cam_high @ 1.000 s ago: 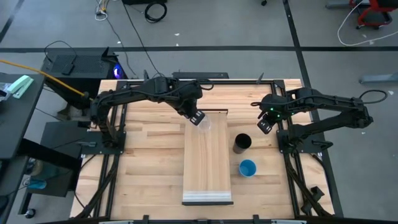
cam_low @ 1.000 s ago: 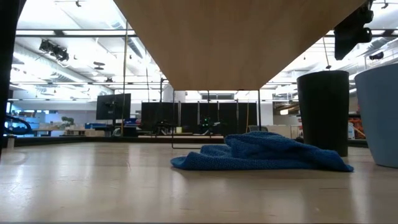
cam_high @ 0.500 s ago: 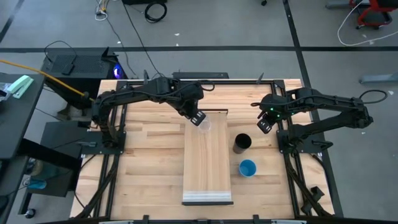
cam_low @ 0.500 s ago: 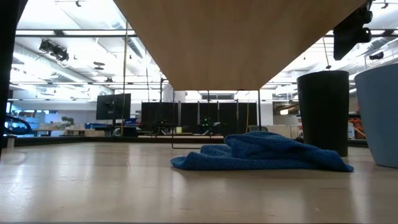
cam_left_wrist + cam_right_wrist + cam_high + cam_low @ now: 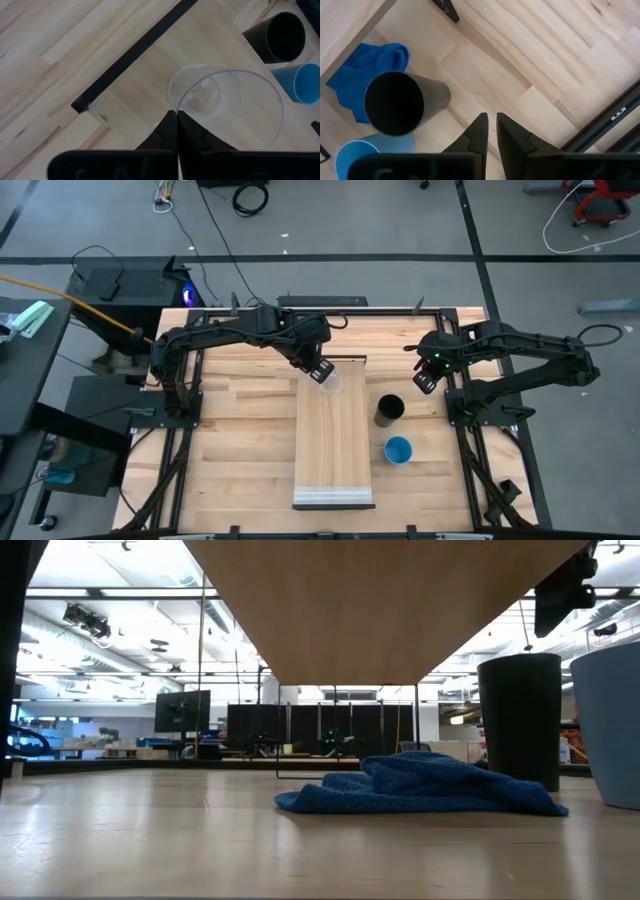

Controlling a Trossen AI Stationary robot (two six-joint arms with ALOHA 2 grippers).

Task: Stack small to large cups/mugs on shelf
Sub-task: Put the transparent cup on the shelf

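Observation:
The small clear cup (image 5: 331, 381) (image 5: 225, 112) is over the far end of the light-wood shelf (image 5: 335, 450) (image 5: 145, 85), with my left gripper (image 5: 320, 370) (image 5: 176, 119) shut on it. The black cup (image 5: 389, 411) (image 5: 395, 102) stands mouth up on the tabletop right of the shelf. The blue cup (image 5: 398, 449) (image 5: 355, 157) stands just nearer than the black one. My right gripper (image 5: 425, 382) (image 5: 491, 120) hovers slightly open, above and beyond the black cup, touching nothing. My left gripper pinches the clear cup's wall at its rim (image 5: 179, 106), on the side toward the table's left. The fingers come from above, slanting down. The cup sits mouth up over the shelf's far end. Whether its base touches the board, I cannot tell.
The shelf stands raised on thin legs, and its underside (image 5: 380, 610) shows in the low view. A crumpled blue cloth (image 5: 420, 788) (image 5: 365, 75) lies on the tabletop beneath it. The shelf's near stretch up to the pale metal strip (image 5: 334, 499) carries nothing.
My left gripper has crept slightly toward the table's right, carrying the clear cup with it over the shelf's far end. Its fingers have stayed shut on the cup.

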